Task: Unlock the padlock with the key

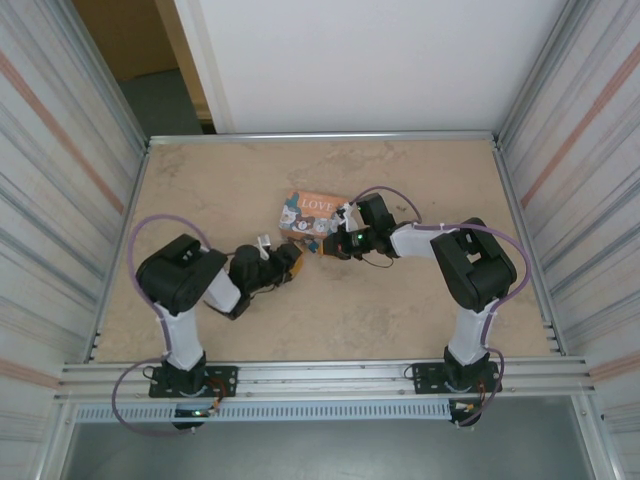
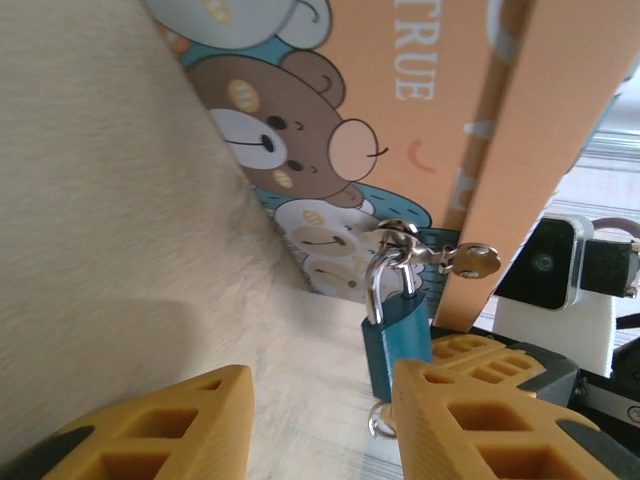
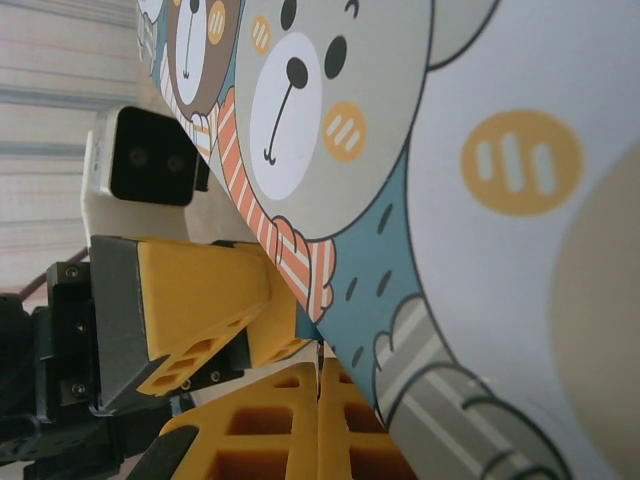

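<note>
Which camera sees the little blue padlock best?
The left wrist view: the blue padlock sits close up, silver loop clear. In the top external view it is too tiny to tell; the right wrist view faces bears on the box.

Robotics lab test cell: beige stone-patterned tabletop boxed in by pale walls, striped at the sides, slotted aluminium mounting rail along near edge.

Cannot see the keyhole or lower corner of the blue padlock, hidden behind a finger of the left end effector. Cannot read the teeth of the key, too blurred. Cannot follow the bear-printed box past the top edge. From above, cannot make out padlock or key: too small. At the right wrist, cannot trace the box's outline, cropped at top, right and bottom.
</note>
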Controlling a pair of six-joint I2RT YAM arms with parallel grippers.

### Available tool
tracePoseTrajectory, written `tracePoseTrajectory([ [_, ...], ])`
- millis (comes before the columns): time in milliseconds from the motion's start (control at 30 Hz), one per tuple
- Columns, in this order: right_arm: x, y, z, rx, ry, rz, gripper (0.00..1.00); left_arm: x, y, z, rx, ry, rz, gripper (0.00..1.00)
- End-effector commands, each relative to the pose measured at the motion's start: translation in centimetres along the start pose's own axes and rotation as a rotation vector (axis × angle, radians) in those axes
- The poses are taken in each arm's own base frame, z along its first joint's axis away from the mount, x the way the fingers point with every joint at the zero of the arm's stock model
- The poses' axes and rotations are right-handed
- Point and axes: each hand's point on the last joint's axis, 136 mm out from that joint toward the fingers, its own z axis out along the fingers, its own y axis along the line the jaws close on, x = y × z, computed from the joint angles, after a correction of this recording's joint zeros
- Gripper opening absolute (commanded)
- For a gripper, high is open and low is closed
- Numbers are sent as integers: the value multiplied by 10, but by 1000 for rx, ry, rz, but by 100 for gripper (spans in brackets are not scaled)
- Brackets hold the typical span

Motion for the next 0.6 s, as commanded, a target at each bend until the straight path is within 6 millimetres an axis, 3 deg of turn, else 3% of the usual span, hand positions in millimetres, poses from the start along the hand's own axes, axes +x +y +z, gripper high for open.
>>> tracePoseTrajectory([
  [0,9,4,2,-10,28,39,0,-2,-20,9,88,-22,-13,40],
  [200,10,4,1,-6,27,41,0,-1,-20,17,90,-11,-33,41],
  [567,10,8,2,-23,32,59,0,-6,-23,29,102,-22,-67,32],
])
